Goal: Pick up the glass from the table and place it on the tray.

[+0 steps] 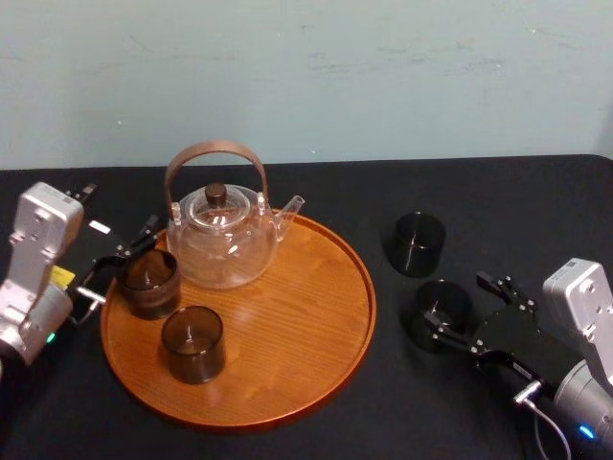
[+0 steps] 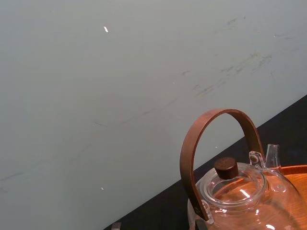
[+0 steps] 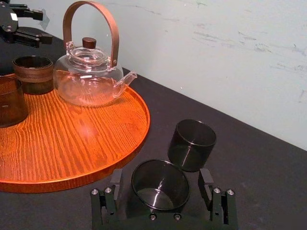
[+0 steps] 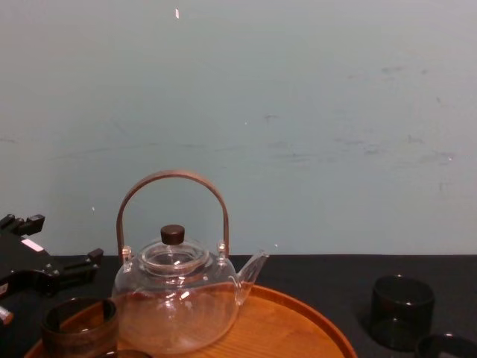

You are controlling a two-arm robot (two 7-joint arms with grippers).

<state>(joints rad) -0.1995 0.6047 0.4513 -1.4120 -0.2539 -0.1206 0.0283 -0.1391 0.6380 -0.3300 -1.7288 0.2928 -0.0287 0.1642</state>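
A dark smoked glass [image 1: 442, 309] stands on the black table to the right of the tray [image 1: 316, 316], a large round orange-brown wooden one. My right gripper [image 1: 461, 308] is open just short of this glass. In the right wrist view the glass [image 3: 160, 184] appears between the two fingers [image 3: 116, 183], with a narrow gap on each side. My left gripper [image 1: 123, 261] is open at the tray's left edge, beside a dark glass [image 1: 149, 283] that stands on the tray.
A clear glass teapot [image 1: 222, 235] with a brown arched handle occupies the back of the tray. Another dark glass [image 1: 192, 344] stands at the tray's front left. One more dark glass [image 1: 420, 243] stands on the table just behind the right gripper.
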